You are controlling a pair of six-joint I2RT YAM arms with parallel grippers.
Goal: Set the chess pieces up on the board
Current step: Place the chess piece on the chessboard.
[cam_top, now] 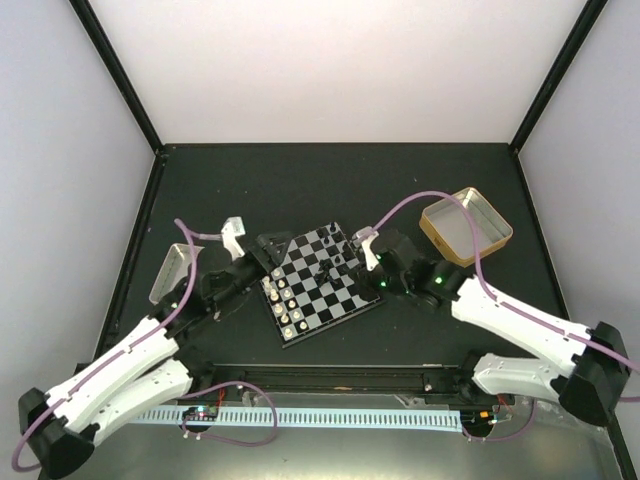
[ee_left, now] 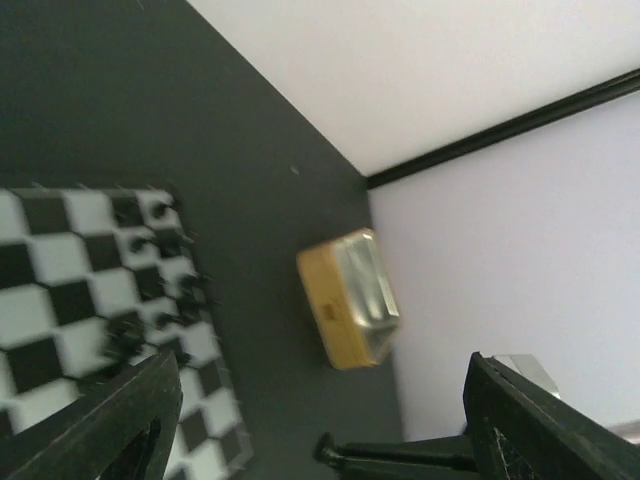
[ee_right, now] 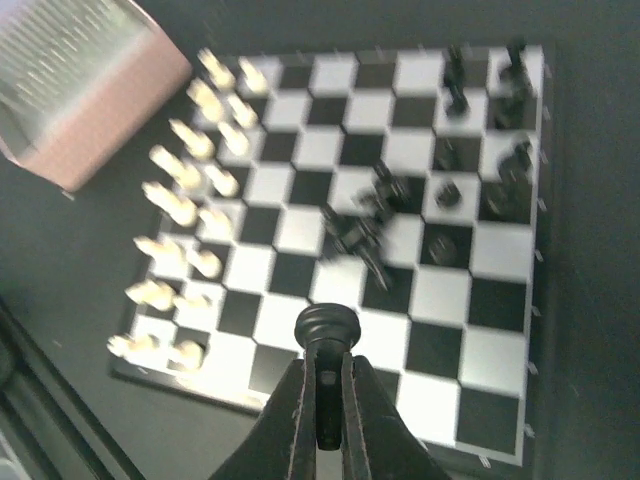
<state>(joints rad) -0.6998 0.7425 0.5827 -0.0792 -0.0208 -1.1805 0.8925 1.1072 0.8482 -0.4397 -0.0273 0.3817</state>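
Black fingers first: clamps a tiny black chessman (ee_right: 327, 322) tight in the right gripper (ee_right: 327, 352), just above edge squares of the small black-and-pale-grey chequerboard (ee_right: 440, 292). Carries cream chessmen (ee_right: 185, 205) in two rows on one side, black chessmen (ee_right: 450, 190) loosely opposite. Holds the left gripper (ee_left: 320, 400) wide apart, empty, beside the board. Beyond, gold rectangular tin (cam_top: 445, 243).

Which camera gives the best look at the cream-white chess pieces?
Right wrist: the cream-white pieces stand in two rows along the board's left edge, slightly blurred. Top external shows them tiny. Left wrist shows only black pieces.
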